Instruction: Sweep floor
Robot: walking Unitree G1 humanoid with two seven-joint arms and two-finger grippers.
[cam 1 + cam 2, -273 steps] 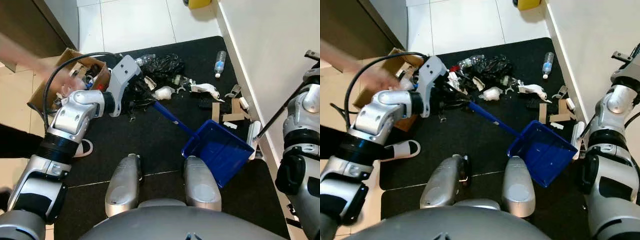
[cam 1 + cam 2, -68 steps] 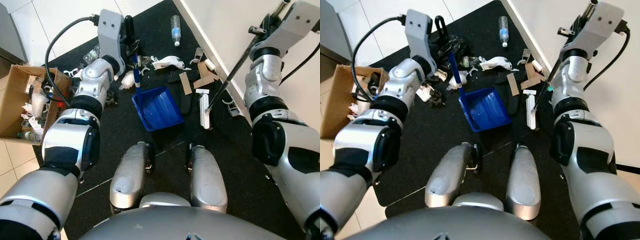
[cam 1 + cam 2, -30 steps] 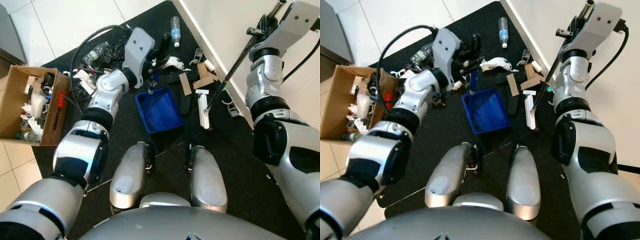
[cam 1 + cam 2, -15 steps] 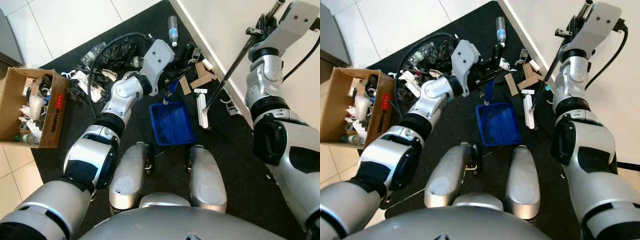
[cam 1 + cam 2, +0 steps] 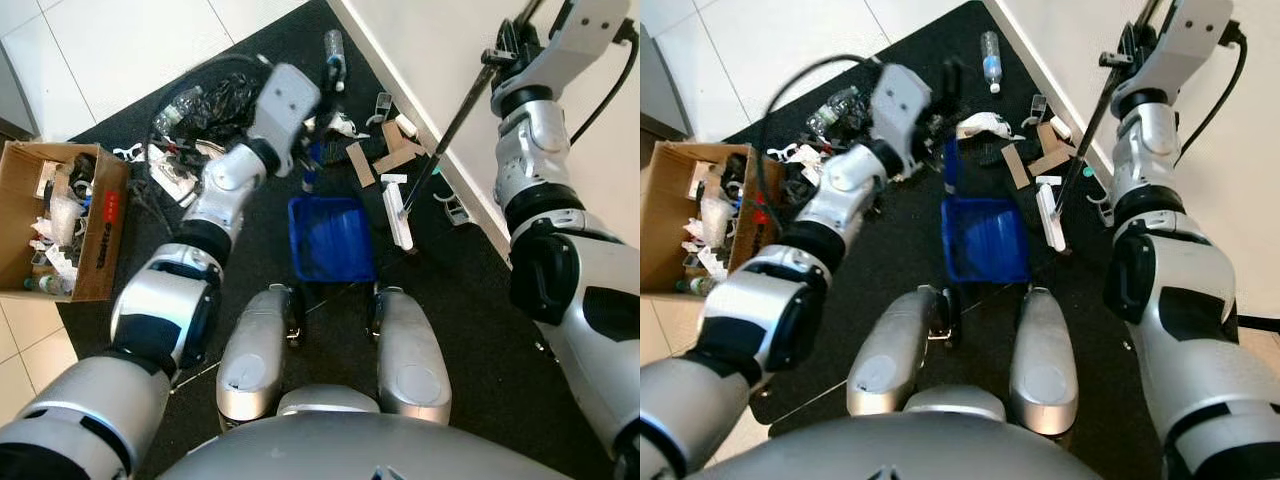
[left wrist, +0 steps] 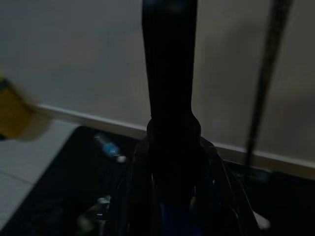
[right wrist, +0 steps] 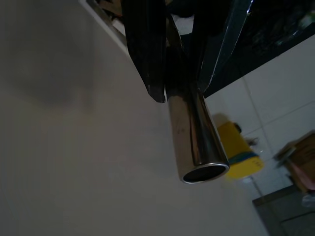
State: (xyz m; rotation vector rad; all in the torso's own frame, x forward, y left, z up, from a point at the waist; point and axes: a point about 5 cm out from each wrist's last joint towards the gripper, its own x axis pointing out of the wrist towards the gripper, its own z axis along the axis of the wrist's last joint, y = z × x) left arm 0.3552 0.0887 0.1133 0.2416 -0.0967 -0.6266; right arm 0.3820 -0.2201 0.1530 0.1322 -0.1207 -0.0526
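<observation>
The left gripper (image 5: pixel 952 85) pinched the blue plastic dustpan (image 5: pixel 331 238) upright by its handle; the right gripper (image 5: pixel 1140 35) clamped the metal-handled broom (image 5: pixel 398 214) right of it.

- A black mat (image 5: pixel 210 290) lies on the white tiled floor (image 5: pixel 130 50), beside the wall.
- On the mat: a blue dustpan (image 5: pixel 331 240), a plastic bottle (image 5: pixel 333 46), cardboard pieces (image 5: pixel 380 158), black rubbish (image 5: pixel 215 100).
- A cardboard box (image 5: pixel 62 225) stands at the mat's edge.

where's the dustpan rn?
In the eye views, the blue dustpan lies on the black mat ahead of the robot's knees, left of the white broom head, its handle in the left gripper.
</observation>
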